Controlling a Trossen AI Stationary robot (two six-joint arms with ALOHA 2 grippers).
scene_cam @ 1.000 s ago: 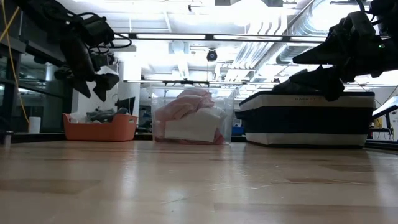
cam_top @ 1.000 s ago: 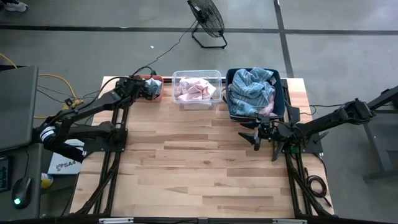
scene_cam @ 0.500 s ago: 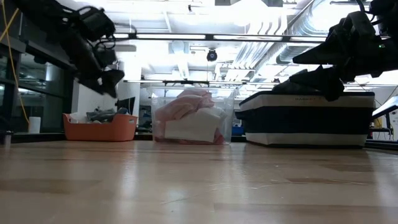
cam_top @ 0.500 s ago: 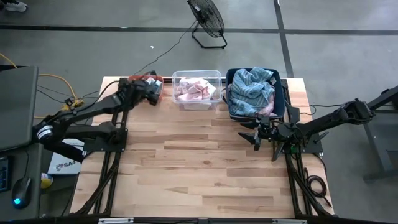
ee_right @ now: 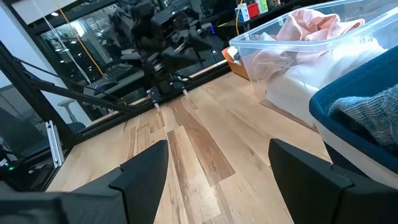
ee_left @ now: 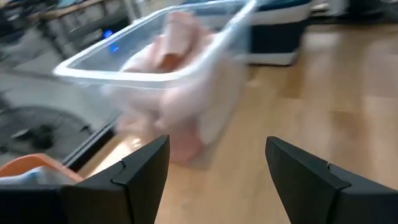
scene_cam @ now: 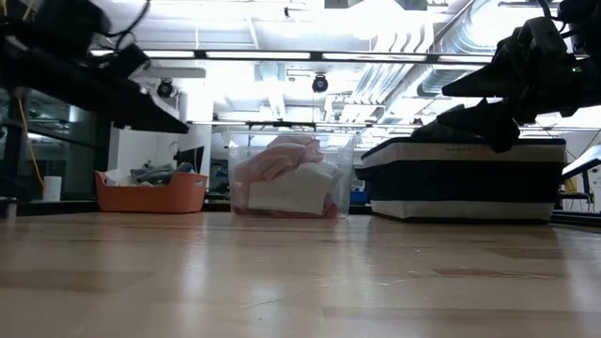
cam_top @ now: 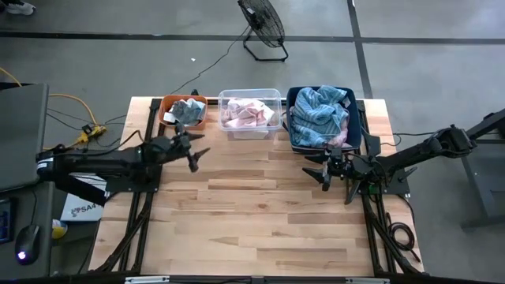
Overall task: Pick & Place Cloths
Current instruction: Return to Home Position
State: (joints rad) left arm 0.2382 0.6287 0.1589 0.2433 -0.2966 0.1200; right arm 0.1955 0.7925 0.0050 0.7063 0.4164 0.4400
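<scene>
The cloths lie in three bins along the table's far edge. Grey cloths fill the orange bin. Pink and white cloths sit in the clear bin. A blue-striped cloth is heaped in the dark blue bin. My left gripper is open and holds nothing, over bare table just near of the orange bin, pointing roughly level at the clear bin. My right gripper is open and holds nothing, just near of the dark blue bin.
Bare wooden tabletop covers the middle and near part of the table. Arm frames run along the left side and the right side. A floor fan stands beyond the far edge.
My left gripper has drawn back from above the orange bin toward the table's near edge. It has tipped up from pointing down to nearly level and has rolled. Its fingers have stayed open with nothing between them.
</scene>
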